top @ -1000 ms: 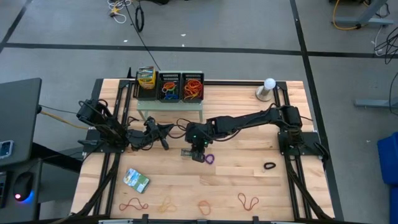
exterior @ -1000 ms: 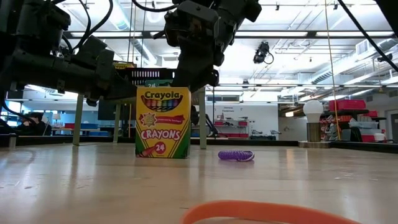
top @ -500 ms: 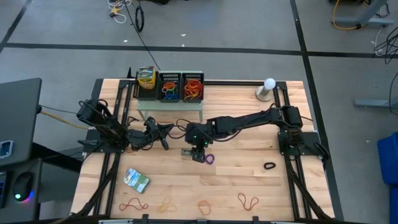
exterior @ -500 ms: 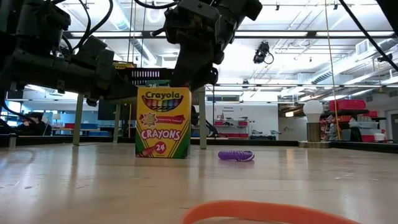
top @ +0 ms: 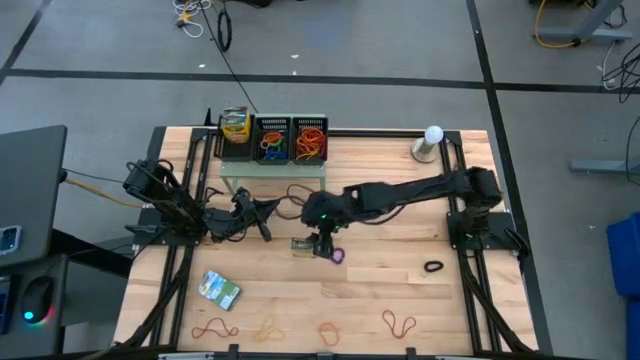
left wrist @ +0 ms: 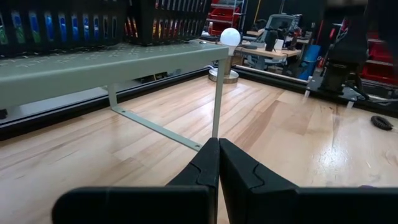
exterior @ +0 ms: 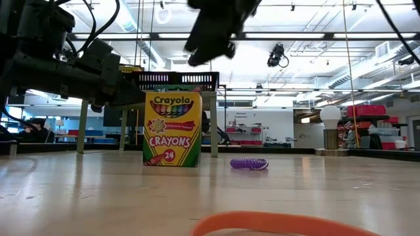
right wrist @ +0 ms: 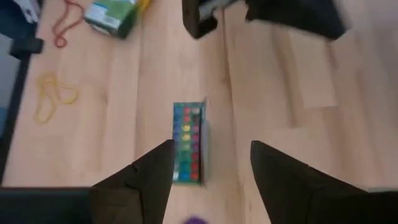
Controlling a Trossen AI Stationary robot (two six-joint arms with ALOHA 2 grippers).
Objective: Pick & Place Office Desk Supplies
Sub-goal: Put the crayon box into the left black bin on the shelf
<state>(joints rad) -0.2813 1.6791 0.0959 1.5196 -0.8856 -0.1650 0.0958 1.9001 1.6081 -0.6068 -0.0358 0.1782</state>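
— Above the crayon box [right wrist: 188, 142], what hangs there?
— Right gripper [right wrist: 210, 174], fingers spread, holding nothing; the box stands on the tabletop [top: 400, 290] with a purple rubber band [exterior: 249, 163] just beside it.
— And the left gripper [left wrist: 218, 163]?
— Pressed together, near the pale-green shelf [left wrist: 93, 62].

Bright, even overhead light; ceiling strip lamps [exterior: 367, 34] glare in low view. Soft short shadows on table [top: 380, 290]. Right wrist view motion-blurred throughout. Orange band [exterior: 282, 224] out of focus in low-view foreground.
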